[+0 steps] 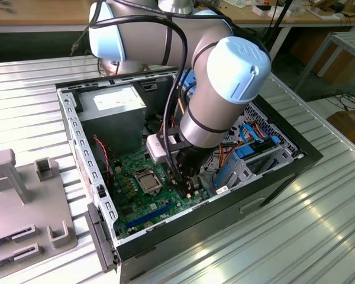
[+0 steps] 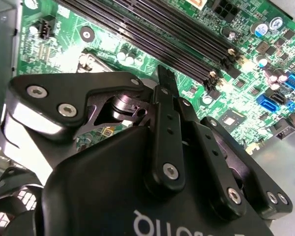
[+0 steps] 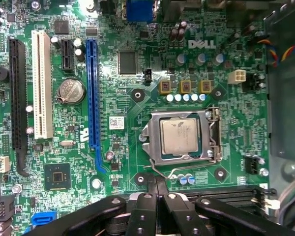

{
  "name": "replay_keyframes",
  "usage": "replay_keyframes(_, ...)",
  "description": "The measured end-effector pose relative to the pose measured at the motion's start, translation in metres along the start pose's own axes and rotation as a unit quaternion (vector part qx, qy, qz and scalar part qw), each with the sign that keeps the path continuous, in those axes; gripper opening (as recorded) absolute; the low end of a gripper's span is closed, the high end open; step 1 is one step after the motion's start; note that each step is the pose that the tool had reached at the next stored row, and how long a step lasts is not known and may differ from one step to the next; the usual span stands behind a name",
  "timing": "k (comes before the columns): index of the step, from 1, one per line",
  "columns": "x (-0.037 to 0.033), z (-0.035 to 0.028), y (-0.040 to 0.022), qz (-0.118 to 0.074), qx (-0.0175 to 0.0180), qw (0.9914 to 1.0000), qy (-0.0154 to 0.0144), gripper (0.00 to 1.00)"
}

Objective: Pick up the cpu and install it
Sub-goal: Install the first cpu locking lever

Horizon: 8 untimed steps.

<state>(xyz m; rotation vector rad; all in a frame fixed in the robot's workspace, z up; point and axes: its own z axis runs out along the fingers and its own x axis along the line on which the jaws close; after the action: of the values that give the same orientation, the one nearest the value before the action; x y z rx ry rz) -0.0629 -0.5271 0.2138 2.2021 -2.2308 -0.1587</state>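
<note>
cpu (image 3: 180,137) seated in socket; gripper (image 3: 156,183) beside it, fingers apparently closed, empty.

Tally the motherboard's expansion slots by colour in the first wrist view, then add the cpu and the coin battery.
Black slots: 2, long black slot and short black slot
White slot: 1
Blue slot: 1
cpu: 1, sitting in the socket frame
Coin battery: 1
Total: 6

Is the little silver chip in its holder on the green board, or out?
In. The cpu lies flat inside the metal socket frame on the motherboard; the gripper holds nothing.
</note>
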Motion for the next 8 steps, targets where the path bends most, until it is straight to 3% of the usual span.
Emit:
replay_keyframes(4, -0.0004, -0.0042, 0.0002, -0.001, -0.0003, 0.99991, -0.0132, 0.11)
replay_keyframes(8, -0.0006, -0.0062, 0.0005, -0.001, -0.0009, 0.99979, -0.0205, 0.11)
